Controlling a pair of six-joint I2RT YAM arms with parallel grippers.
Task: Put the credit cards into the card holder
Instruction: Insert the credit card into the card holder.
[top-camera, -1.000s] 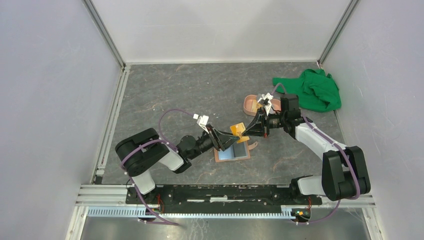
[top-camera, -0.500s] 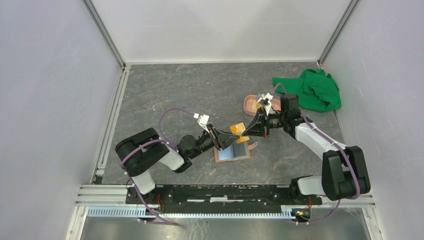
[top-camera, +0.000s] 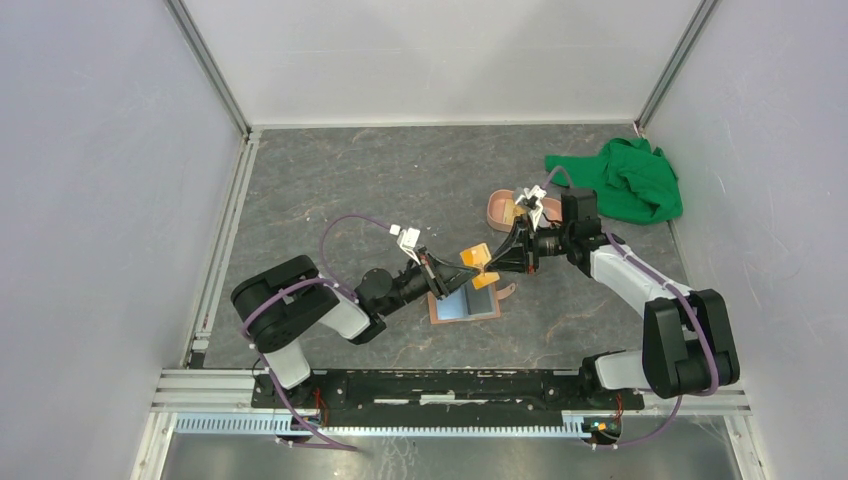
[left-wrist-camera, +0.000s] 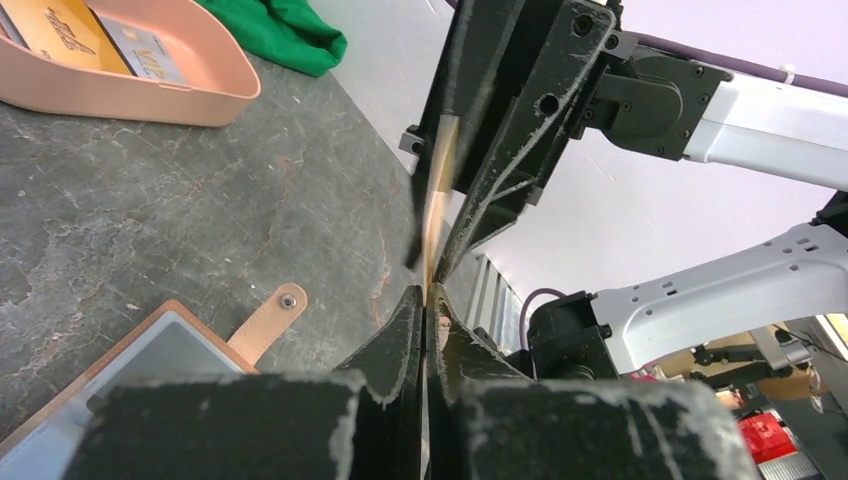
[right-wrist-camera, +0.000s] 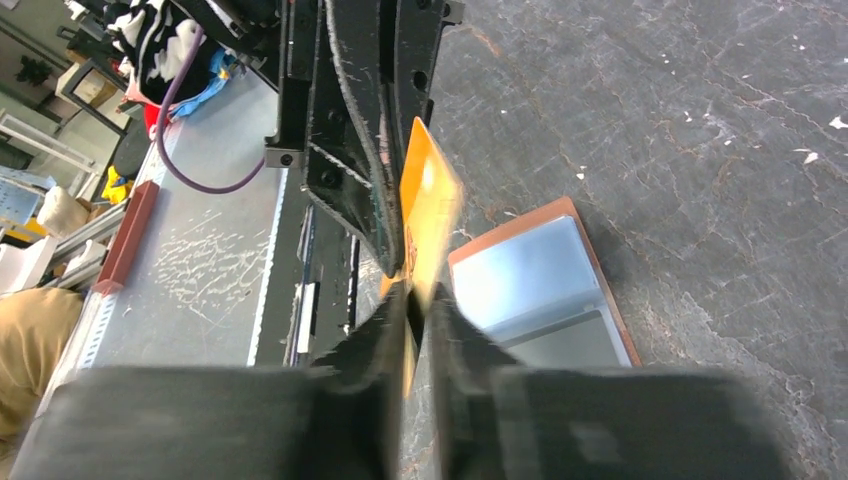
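An orange credit card (top-camera: 474, 256) stands on edge in the air between my two grippers, just above the card holder (top-camera: 465, 305), a tan wallet lying open with a light blue card in its pocket. My left gripper (left-wrist-camera: 426, 297) is shut on the card's near edge, and the card (left-wrist-camera: 440, 190) runs up between the right arm's fingers (left-wrist-camera: 500, 120). My right gripper (right-wrist-camera: 422, 300) has its jaws slightly apart, with the orange card (right-wrist-camera: 428, 205) in the gap. The holder (right-wrist-camera: 540, 290) lies just beyond, its snap tab (left-wrist-camera: 265, 318) flat on the table.
A pink oval tray (top-camera: 505, 208) behind the right gripper holds more cards (left-wrist-camera: 140, 50). A green cloth (top-camera: 630, 180) is bunched at the back right corner. White walls close in both sides and the back.
My left gripper has shut on the orange card. My right gripper's jaws have parted a little from it. Both arms have hardly moved.
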